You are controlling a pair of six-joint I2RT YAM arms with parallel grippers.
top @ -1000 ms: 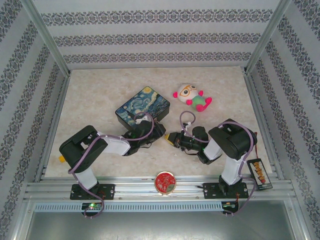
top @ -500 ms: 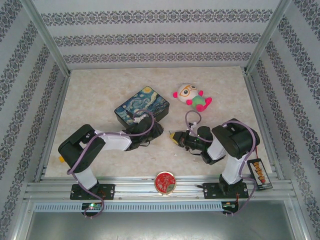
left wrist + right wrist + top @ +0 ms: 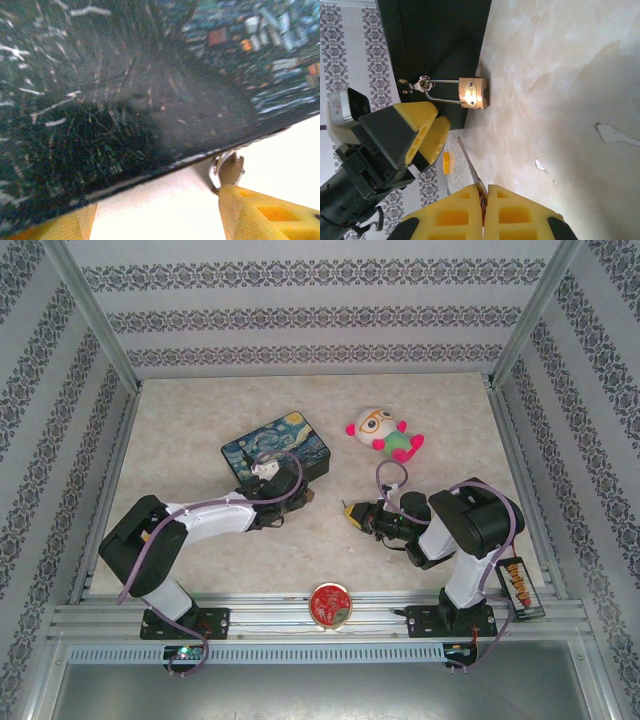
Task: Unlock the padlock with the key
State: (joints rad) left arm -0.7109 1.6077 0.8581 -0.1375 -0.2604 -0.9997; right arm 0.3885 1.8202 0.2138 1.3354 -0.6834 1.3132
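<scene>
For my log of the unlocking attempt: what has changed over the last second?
The left gripper opened wider and pushed up against the tin box, which slid slightly left. The right gripper drew back a little. Unchanged: it stays shut on the key; the stuffed toy sits where it was.

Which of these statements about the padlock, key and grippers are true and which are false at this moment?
1. The right gripper is shut on the key. True.
2. The padlock lies loose, away from the tin box. False: its shackle passes through the hasp on the box.
3. The key is in the padlock's keyhole. False: its tip stops short of the padlock.
4. The left gripper is open, right beside the tin box. True.
5. The plush toy sits on top of the tin box. False: it lies apart from the box, to its right in the top view.
</scene>
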